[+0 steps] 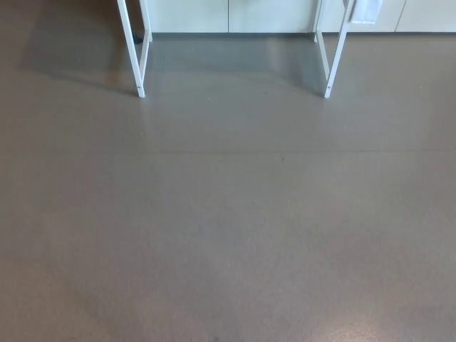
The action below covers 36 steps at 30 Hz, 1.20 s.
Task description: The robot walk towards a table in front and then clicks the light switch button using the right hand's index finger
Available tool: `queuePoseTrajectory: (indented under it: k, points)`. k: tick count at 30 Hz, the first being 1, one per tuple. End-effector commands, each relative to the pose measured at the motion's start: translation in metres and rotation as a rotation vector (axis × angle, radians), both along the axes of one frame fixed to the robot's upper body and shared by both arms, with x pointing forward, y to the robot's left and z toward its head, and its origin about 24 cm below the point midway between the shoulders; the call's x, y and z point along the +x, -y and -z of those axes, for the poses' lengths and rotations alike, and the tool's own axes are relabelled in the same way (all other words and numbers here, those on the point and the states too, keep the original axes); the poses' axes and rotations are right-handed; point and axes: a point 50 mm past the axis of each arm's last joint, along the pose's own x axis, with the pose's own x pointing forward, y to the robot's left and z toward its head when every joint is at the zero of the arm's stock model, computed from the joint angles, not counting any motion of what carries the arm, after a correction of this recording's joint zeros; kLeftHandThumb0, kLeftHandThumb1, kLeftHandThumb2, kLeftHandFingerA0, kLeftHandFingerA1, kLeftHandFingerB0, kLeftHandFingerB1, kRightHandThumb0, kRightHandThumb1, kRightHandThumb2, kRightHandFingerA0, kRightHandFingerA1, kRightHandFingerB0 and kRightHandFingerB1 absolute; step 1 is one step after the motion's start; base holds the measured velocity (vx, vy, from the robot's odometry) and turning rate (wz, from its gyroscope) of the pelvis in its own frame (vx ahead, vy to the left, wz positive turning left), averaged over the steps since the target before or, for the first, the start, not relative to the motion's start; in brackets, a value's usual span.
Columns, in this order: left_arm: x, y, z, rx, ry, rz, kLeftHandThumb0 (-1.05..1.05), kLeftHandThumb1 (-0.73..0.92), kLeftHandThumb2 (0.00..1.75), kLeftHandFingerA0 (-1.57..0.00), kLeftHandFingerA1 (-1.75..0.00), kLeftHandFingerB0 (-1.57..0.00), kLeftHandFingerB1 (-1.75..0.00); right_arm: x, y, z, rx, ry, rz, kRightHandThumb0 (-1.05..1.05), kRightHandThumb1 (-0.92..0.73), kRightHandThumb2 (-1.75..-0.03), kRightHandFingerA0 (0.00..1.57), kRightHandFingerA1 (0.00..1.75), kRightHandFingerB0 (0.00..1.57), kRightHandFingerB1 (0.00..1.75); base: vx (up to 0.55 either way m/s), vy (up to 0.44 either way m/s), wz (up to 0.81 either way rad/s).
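Grey floor [228,235], smooth and faintly glossy, fills nearly the whole head view; it appears level and free of obstacles along the walking path. At the upper left, a pair of white table legs [135,50] descends from beyond the top edge and rests on the floor, with a dull shadow spreading to its left. Between the leg pairs, a pale wall or cabinet front [235,14] runs across the background, divided by thin vertical seams. At the upper right, a second pair of white legs [333,60] stands on the floor, splayed slightly outward, and a white object [367,11] of uncertain kind hangs just beside it at the top edge. The tabletop itself lies above the frame and is not shown. The light switch button is not visible; judged from the task, it sits on or near that table, out of view. Such a button is judged rigid and lightly sprung: no grasp is needed, only a short, square press on its face with the right index fingertip. Neither hand appears in the picture, so whether their fingers are spread or curled cannot be stated. The approach walk is judged incomplete, the table being well apart from the camera.
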Motion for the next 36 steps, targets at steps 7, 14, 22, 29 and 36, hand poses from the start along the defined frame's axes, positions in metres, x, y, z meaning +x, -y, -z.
queuePoseTrajectory:
  k: [7,14,22,29,36]
  points:
    - [-0.0096,0.0032,-0.0068,-0.075,0.048,0.031,-0.7,0.5,1.04,-0.16,-1.19,-0.1,-0.9,-0.013,0.0049,-0.0026,0.072,0.037,0.017,-0.22,-0.27,-0.48,0.93,0.51,0.82,0.48,0.0,0.0,0.0]
    - [-0.0057,0.0028,-0.0062,-0.076,0.055,0.029,-0.66,0.49,1.05,-0.2,-1.21,-0.13,-0.91,-0.0114,0.0024,-0.0058,0.063,0.033,0.011,-0.25,-0.27,-0.49,0.93,0.51,0.81,0.48,0.0,-0.005,0.01]
    - [-0.0065,0.0023,-0.0058,-0.08,0.053,0.036,-0.68,0.49,1.05,-0.19,-1.21,-0.12,-0.93,-0.0111,0.0046,-0.0046,0.072,0.04,0.0,-0.24,-0.27,-0.49,0.92,0.51,0.81,0.47,-0.01,0.009,0.06]
    - [-0.0064,0.002,-0.0069,-0.079,0.053,0.037,-0.69,0.5,1.03,-0.2,-1.2,-0.11,-0.89,-0.0104,0.0044,-0.0037,0.054,0.036,-0.018,-0.25,-0.28,-0.49,0.94,0.51,0.8,0.47,0.13,0.376,-0.22]
    - [-0.0069,0.0003,-0.0053,-0.084,0.051,0.046,-0.71,0.55,0.99,-0.22,-1.22,-0.13,-0.91,-0.0114,0.0017,-0.0055,0.068,0.029,-0.009,-0.26,-0.27,-0.49,0.92,0.51,0.79,0.47,0.14,0.061,0.07]
